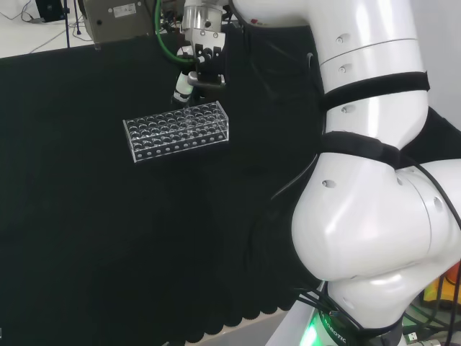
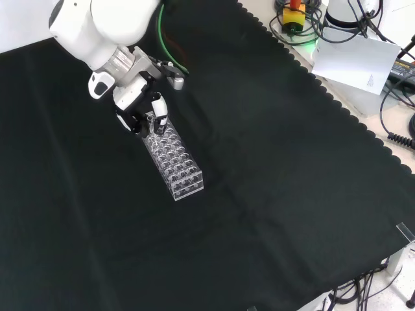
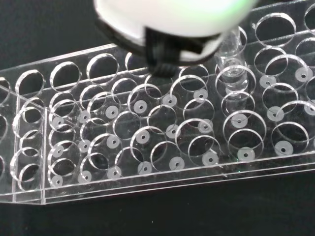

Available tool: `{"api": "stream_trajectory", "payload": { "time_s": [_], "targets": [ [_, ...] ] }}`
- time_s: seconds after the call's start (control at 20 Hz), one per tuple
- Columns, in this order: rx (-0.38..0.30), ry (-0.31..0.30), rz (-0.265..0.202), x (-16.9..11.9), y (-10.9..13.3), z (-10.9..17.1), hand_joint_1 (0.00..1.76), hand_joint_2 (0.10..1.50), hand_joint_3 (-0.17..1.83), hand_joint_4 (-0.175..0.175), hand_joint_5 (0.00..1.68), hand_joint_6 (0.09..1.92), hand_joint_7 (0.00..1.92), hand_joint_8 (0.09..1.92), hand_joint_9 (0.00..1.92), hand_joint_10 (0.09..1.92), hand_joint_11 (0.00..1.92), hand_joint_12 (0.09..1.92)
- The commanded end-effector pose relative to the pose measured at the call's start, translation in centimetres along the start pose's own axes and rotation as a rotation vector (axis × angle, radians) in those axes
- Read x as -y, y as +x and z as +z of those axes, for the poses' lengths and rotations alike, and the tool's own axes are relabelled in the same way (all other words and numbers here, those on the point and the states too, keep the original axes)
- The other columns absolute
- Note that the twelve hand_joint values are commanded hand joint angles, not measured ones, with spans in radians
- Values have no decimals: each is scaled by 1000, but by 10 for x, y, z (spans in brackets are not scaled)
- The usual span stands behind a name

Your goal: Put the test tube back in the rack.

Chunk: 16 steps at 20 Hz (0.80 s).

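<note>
Directly above the clear rack [image 2: 176, 162] on black cloth [image 2: 272, 168], the hand [image 2: 144, 107] grips 1 test tube [image 3: 231, 69].

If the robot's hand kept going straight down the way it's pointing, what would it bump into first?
Probably the clear rack. The hand hangs over the rack's end, fingers pointing down, and the wrist view shows the rack's holes right beneath, with what looks like a clear test tube at one hole. How far above is hard to tell.

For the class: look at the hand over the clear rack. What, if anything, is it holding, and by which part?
The hand holds a clear test tube by its upper end, over the rack.
</note>
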<state>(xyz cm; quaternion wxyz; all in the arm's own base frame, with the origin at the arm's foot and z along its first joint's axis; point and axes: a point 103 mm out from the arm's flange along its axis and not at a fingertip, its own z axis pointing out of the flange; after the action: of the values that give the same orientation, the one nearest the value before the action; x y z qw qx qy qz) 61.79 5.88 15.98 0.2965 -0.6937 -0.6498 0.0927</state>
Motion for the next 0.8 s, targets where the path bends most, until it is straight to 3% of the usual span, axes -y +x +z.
{"api": "stream_trajectory", "payload": {
  "time_s": [0.05,0.4,0.8],
  "targets": [
    [-58,60,-59,6,-8,-11,1172,493,786,-56,949,575,980,802,1440,87,833,1273],
    [-61,29,-97,18,-1,-26,1132,476,777,-2,743,666,676,893,1192,87,638,1377],
    [-37,-108,-190,60,9,-76,1080,488,724,15,621,644,486,912,976,87,429,1457]
  ]
}}
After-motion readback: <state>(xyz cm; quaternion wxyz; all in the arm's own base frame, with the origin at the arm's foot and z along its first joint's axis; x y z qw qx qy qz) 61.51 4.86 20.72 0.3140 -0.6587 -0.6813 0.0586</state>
